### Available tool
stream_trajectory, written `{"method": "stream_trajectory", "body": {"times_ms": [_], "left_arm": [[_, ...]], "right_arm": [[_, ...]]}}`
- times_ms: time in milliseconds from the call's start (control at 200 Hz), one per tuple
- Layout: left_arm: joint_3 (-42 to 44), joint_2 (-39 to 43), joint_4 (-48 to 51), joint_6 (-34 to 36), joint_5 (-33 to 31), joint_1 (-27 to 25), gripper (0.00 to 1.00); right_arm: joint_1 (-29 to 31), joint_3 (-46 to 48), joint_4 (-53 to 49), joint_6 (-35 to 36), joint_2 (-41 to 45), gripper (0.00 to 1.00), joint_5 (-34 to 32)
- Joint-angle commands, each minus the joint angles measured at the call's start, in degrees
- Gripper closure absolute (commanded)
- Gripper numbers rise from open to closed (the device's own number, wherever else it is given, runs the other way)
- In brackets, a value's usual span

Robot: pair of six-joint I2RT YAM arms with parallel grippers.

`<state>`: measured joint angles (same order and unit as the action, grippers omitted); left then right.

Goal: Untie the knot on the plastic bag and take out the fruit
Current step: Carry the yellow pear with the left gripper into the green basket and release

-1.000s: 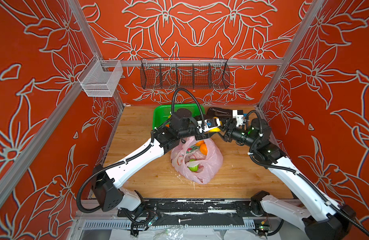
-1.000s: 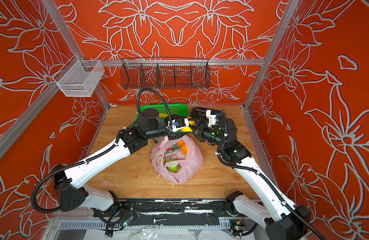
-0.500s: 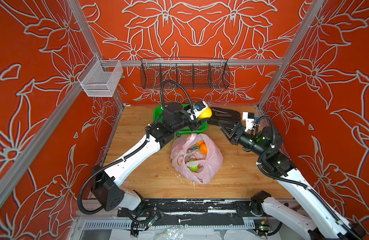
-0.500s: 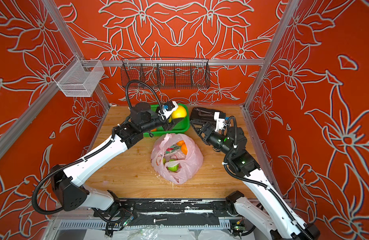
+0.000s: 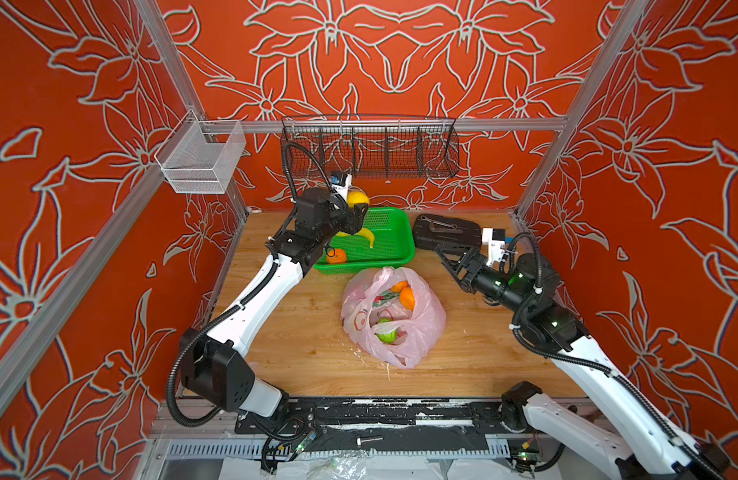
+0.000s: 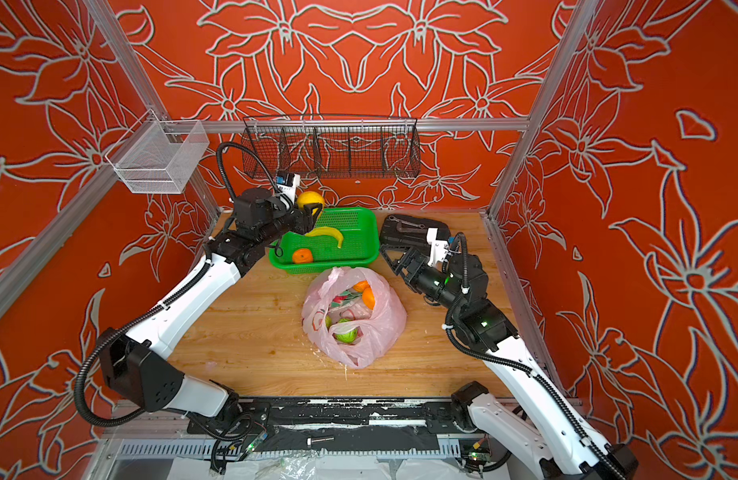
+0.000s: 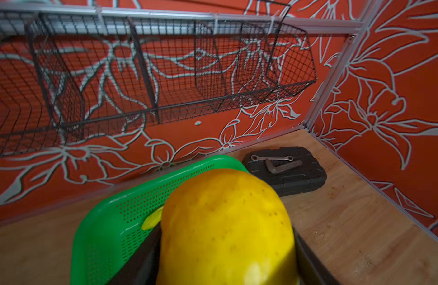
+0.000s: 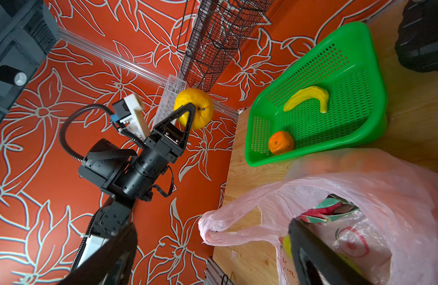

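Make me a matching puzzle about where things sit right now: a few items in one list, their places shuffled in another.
Things
1. yellow round fruit
2. banana
3. wrench
4. green fruit

Places
A. inside the pink bag
B. on top of the black case
C. lying in the green basket
D. gripped in the left hand

Pairs: 1-D, 2-C, 3-B, 4-A
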<state>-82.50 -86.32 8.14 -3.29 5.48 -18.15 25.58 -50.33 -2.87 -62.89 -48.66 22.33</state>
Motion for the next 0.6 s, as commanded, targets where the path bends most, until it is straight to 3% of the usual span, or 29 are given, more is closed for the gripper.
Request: {"method": "stream_trajectory", "body": {"times_ms": [0, 180, 596], "left_arm": [[-1.76, -4.20, 5.11, -6.87, 1.91, 1.54, 0.45], [-6.29, -12.85, 10.85, -11.83, 7.53, 3.55, 0.45], [-11.76, -28.38, 14.74, -14.28, 15.23, 3.56, 0.45]], "right_arm": [[-0.03, 1.06, -0.29, 0.60, 0.19, 0.03, -0.74], [-0.01, 1.46, -0.46, 0.14, 0.29, 0.03, -0.65], [-0.02, 2.34, -2.90, 0.29, 2.68, 0.03, -2.16]]}}
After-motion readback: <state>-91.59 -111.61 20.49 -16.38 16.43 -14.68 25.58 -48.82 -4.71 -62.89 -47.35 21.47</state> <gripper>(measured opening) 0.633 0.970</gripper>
